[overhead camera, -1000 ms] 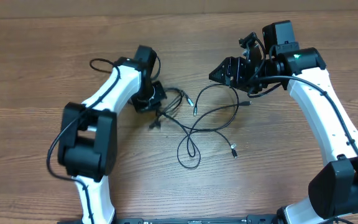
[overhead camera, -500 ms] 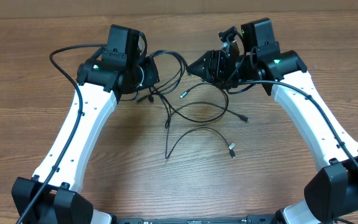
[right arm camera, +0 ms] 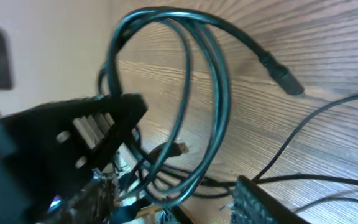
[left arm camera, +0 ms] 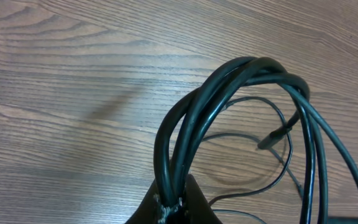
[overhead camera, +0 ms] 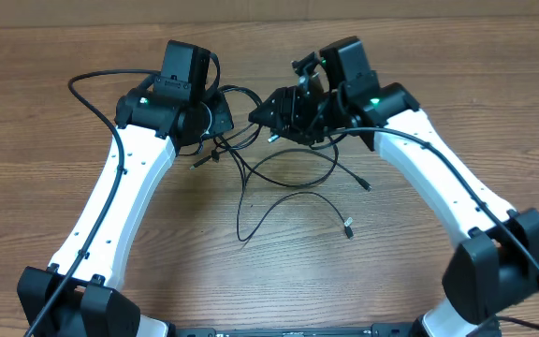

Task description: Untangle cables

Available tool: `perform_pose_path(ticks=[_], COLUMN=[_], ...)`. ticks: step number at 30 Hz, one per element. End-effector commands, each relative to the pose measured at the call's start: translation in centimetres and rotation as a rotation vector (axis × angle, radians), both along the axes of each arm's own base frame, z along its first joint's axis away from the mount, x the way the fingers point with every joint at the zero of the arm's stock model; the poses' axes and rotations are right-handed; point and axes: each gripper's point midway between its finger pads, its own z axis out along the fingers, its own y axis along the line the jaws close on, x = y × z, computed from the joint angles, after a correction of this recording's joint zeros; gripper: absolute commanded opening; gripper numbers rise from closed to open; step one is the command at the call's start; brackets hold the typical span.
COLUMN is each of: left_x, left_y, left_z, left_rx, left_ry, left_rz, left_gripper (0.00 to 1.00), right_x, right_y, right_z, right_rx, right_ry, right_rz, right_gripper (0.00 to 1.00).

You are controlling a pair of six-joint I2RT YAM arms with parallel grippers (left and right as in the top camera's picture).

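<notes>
Thin black cables (overhead camera: 288, 183) are strung between my two grippers, and their slack hangs to the wooden table. My left gripper (overhead camera: 215, 120) is shut on a bundle of cable strands (left arm camera: 229, 81), which arch up out of its jaws (left arm camera: 174, 202). My right gripper (overhead camera: 271, 112) sits close to the right of the left one. Its fingers are apart in the right wrist view (right arm camera: 185, 180), and a cable loop (right arm camera: 219, 93) passes between them. Silver plug ends lie on the table (overhead camera: 349, 227) (overhead camera: 365, 185).
The white arms reach in from the front left (overhead camera: 110, 206) and front right (overhead camera: 447, 187). Thicker black arm cables (overhead camera: 92, 80) curve out at the back left. The wooden table top (overhead camera: 279, 281) lies below the grippers.
My left arm swung up and lifted the cable bundle toward the back. My right gripper moved left toward it. The cables on the table were pulled back and spread.
</notes>
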Motion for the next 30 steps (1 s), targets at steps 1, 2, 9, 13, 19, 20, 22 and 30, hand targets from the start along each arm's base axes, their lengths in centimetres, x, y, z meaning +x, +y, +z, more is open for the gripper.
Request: perform_pose_path(ticks=[1,2,9,13,19,20,22,30], left_x=[0.4,0.4,0.1,0.0,0.0,0.0,0.0,-0.1], left_y=[0.0,0.0,-0.7,-0.9,-0.9,-0.9,-1.0,-1.3], left_z=[0.7,0.7,0.7,0.7,0.7,0.7,0.7,0.7], left_rx=[0.006,0.004,-0.001,-0.001,-0.003,-0.003,-0.008,-0.016], left_ry=[-0.026,-0.026,-0.023,-0.022,-0.020,-0.019,-0.019,-0.016], left_rz=[0.002,0.005,-0.010,-0.016,-0.017,-0.017,-0.020,-0.022], left_gripper=[0.04,0.04,0.04,0.04,0.04,0.04,0.04,0.04], right_x=[0.5,0.6,1.2,1.3,1.3,1.3,1.2,0.3], right_y=[0.1,0.1,0.5,0.5,0.5,0.5,0.7,3.1], right_z=[0.1,0.0,0.3,0.1,0.0,-0.1,-0.4,-2.0], right_rx=[0.002,-0.003,0.012,0.012,0.012,0.011,0.009,-0.005], right_ry=[0.008,0.007,-0.028,-0.020,-0.016,-0.009,0.002,0.027], right_rz=[-0.029,-0.033,-0.034,-0.037,-0.039,-0.043,-0.042,-0.014], right_gripper=[0.54,0.53,0.43,0.39,0.38,0.38,0.38,0.37])
